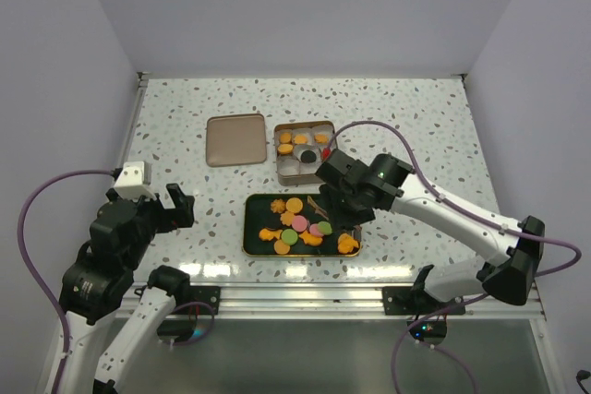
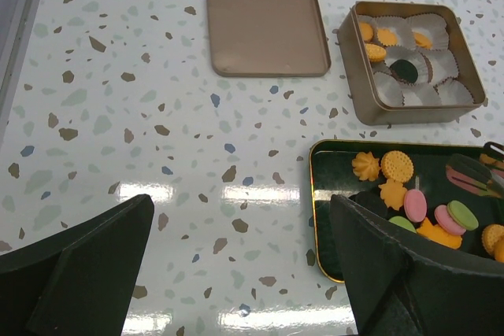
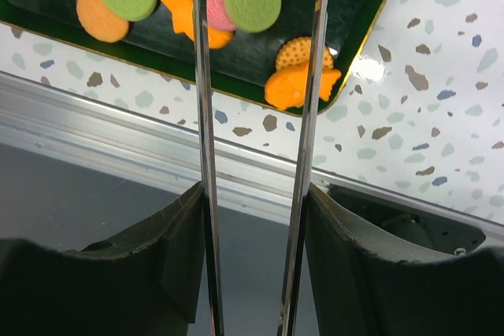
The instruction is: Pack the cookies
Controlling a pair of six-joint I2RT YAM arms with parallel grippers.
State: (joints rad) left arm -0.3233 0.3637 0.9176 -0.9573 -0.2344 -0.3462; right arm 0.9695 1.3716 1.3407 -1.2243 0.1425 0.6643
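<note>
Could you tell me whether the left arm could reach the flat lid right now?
Probably yes: the left gripper is open, and only bare table lies between it and the lid.

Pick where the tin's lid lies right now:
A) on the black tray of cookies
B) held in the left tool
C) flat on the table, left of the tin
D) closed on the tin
C: the lid lies flat with its inside up, left of the open tin, with a gap between them.

top: high, looking down | wrists: low, close, forward | shared: tray [image 1: 253,215] of cookies [image 1: 300,221]
</note>
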